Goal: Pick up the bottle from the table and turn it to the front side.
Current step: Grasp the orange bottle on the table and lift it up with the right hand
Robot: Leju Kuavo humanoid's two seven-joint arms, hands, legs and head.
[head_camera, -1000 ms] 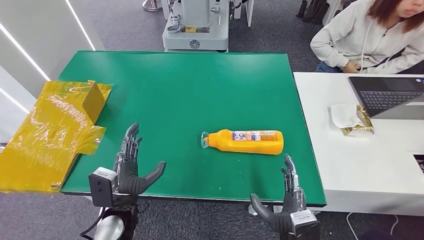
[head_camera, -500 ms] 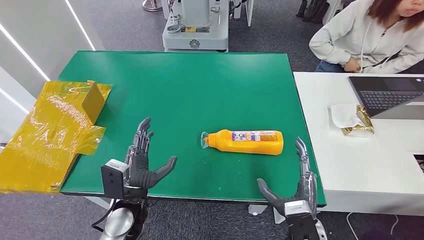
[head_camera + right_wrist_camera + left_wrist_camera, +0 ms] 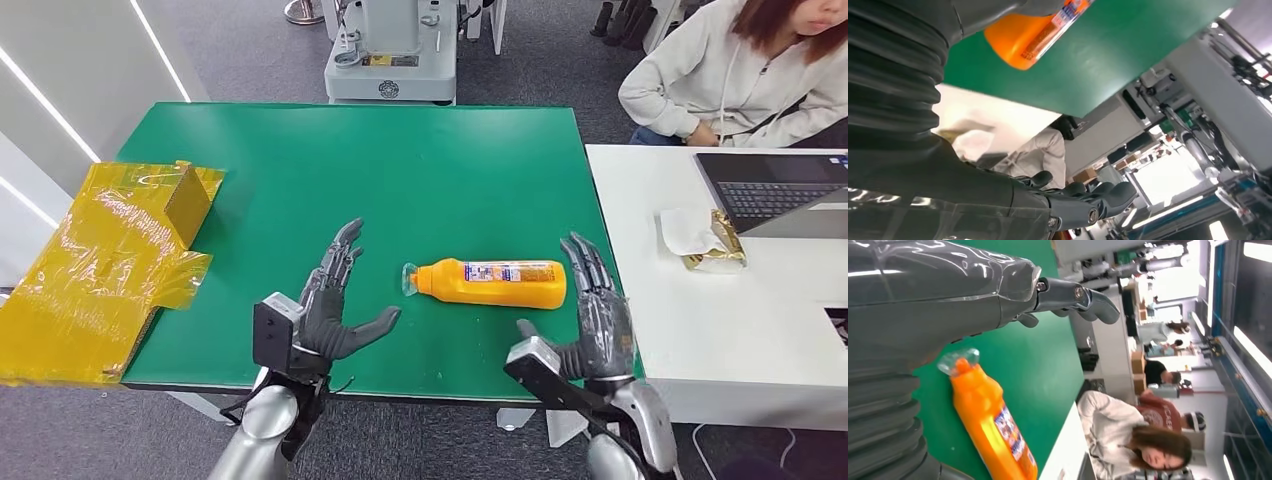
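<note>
An orange bottle (image 3: 495, 283) with a clear cap and a printed label lies on its side on the green table (image 3: 380, 170), cap pointing left. My left hand (image 3: 335, 305) hovers open just left of the cap, fingers spread, thumb toward the bottle. My right hand (image 3: 592, 310) hovers open beside the bottle's base at the table's right edge. Neither hand touches the bottle. In the left wrist view the bottle (image 3: 990, 425) lies past my hand (image 3: 948, 295). In the right wrist view the bottle's base (image 3: 1028, 37) shows beside my hand (image 3: 998, 200).
A crumpled yellow plastic sheet with a cardboard piece (image 3: 100, 260) hangs over the table's left edge. A white desk (image 3: 720, 330) adjoins on the right with a laptop (image 3: 770, 190) and a wrapped packet (image 3: 712, 240). A person (image 3: 740, 70) sits behind it. A machine base (image 3: 392, 60) stands beyond the table.
Both hands have risen and moved forward over the table toward the bottle, left hand nearing the cap, right hand nearing the base. The bottle has not moved.
</note>
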